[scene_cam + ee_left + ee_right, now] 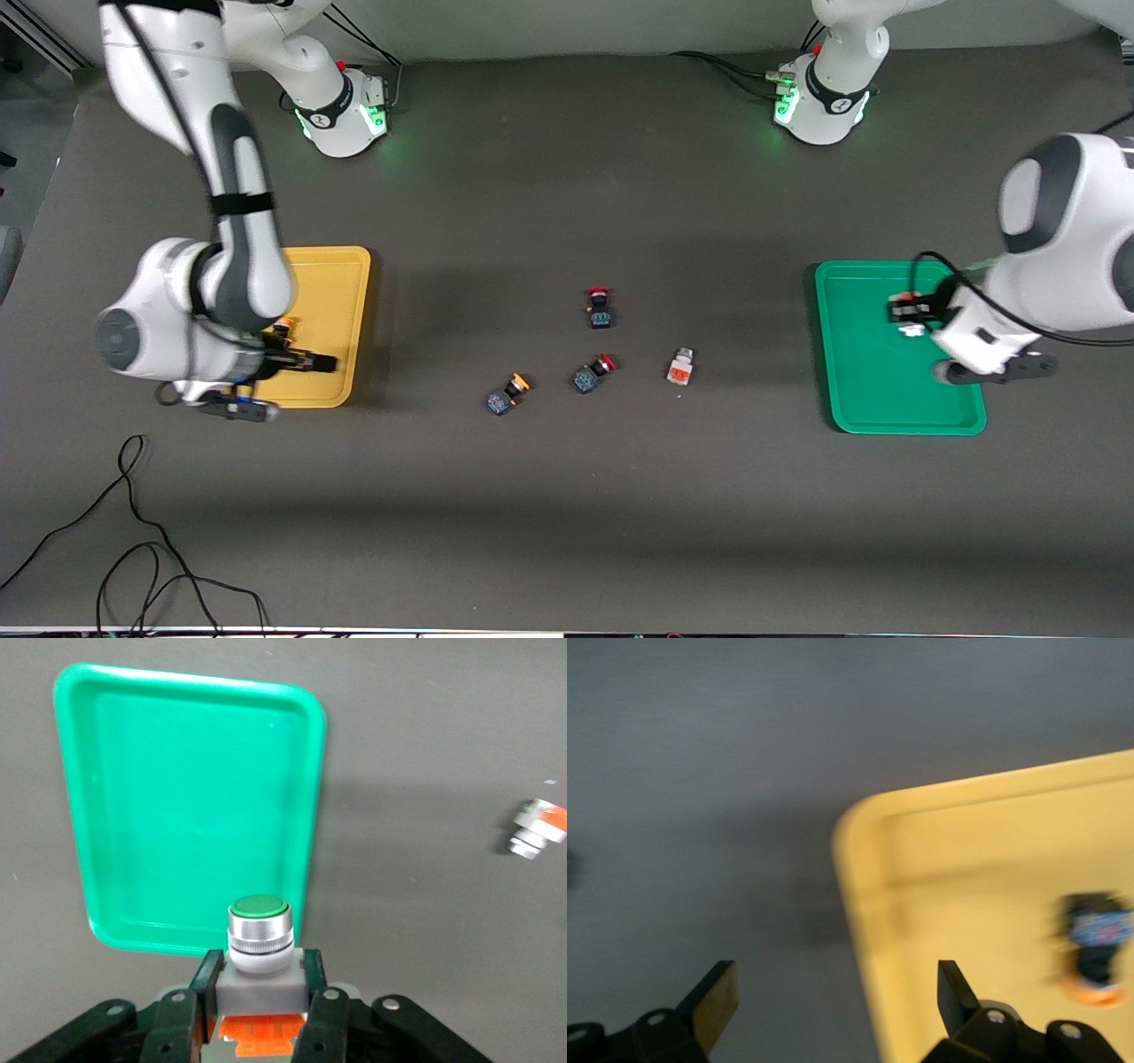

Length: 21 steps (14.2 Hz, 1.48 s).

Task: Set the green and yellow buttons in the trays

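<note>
Roughly halfway, judging by what's lying where. Right gripper is hanging over the yellow tray w/ jaws spread wide & nothing between them; one yellow-capped button is lying in that tray just beside the open fingers, so that one looks done. Left gripper is hovering over the green tray, clamped tight on a white green-capped button, cap pointing away from the wrist — not yet dropped, tray floor below it looking bare in the left wrist view.

Left to do, I'd say: release that green one, then fetch the 2nd yellow-capped button & the 2nd white button, both sitting on the table between the two grippers, well apart from either.

Count:
- trays: 2 (1 yellow, 1 green)
- yellow-capped buttons: 2 (1 in tray, 1 on table)
- white/green buttons: 2 (1 gripped, 1 on table)
- red-capped buttons: 2, &, both mid-table near the loose ones, prob. staying put.
</note>
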Available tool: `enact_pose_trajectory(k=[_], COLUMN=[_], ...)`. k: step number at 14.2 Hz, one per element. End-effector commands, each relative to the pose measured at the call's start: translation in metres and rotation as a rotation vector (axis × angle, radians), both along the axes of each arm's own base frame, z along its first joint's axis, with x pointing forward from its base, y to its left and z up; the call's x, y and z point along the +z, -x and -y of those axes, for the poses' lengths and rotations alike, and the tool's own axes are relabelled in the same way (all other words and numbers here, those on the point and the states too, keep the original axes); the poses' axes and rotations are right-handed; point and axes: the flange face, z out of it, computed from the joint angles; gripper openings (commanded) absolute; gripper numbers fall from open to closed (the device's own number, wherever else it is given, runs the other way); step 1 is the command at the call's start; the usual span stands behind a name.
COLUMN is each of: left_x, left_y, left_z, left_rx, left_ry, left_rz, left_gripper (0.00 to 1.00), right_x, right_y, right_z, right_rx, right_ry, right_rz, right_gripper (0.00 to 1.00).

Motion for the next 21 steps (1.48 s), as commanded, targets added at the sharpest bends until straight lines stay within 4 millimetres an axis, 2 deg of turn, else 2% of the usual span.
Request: enact_pose_trajectory(k=[1, 2, 3, 4, 6, 9, 11, 12, 13, 14, 15, 16, 18, 21], left_x=[-0.068, -0.101, -0.131, -0.152, -0.185, -0.209, -0.215, -0.215, -0.212, -0.203, -0.184, -0.164, -0.109, -0.035], left_y=[0.016, 0.021, 0.027, 0.030, 0.032, 0.033, 0.032, 0.031, 0.030, 0.026, 0.019, 0.009, -0.015, -0.040], left_z=[-0.011, -0.012, -0.015, -0.015, -0.028, -0.033, -0.042, -0.041, -0.042, -0.044, -0.048, -0.053, -0.057, -0.048], left_rx=[-0.047, -0.062, -0.077, -0.085, -0.064, -0.094, -0.080, -0.083, -0.085, -0.085, -0.081, -0.077, -0.072, -0.062], left_ry=[0.000, -0.005, -0.010, -0.003, 0.010, -0.006, -0.010, -0.009, -0.011, -0.017, -0.032, -0.045, -0.060, -0.043], left_rz=[0.048, 0.064, 0.068, 0.080, 0.080, 0.072, 0.075, 0.075, 0.074, 0.077, 0.075, 0.054, -0.007, 0.005], left_gripper=[0.25, 0.25, 0.25, 0.25, 0.25, 0.28, 0.32, 0.49, 0.87, 1.00, 1.00, 1.00, 1.00, 1.00], right_x=[0.003, -0.002, -0.007, -0.013, -0.030, -0.069, -0.087, -0.095, -0.102, -0.108, -0.112, -0.119, -0.124, -0.122], right_y=[-0.007, -0.009, -0.012, -0.014, -0.014, -0.016, -0.023, -0.025, -0.027, -0.028, -0.029, -0.029, -0.029, -0.028], right_z=[-0.080, -0.115, -0.141, -0.164, -0.200, -0.235, -0.245, -0.251, -0.253, -0.253, -0.252, -0.251, -0.250, -0.252], right_rx=[-0.130, -0.172, -0.222, -0.254, -0.316, -0.378, -0.420, -0.430, -0.443, -0.445, -0.447, -0.448, -0.450, -0.450], right_ry=[0.014, 0.009, 0.003, -0.001, -0.023, -0.020, -0.005, 0.001, 0.005, 0.007, 0.009, 0.013, 0.017, 0.012], right_rz=[-0.009, -0.016, -0.016, -0.016, 0.004, 0.049, 0.069, 0.076, 0.082, 0.092, 0.105, 0.112, 0.109, 0.106], right_gripper=[1.00, 1.00, 1.00, 1.00, 1.00, 1.00, 1.00, 1.00, 1.00, 0.99, 0.94, 0.84, 0.46, 0.00])
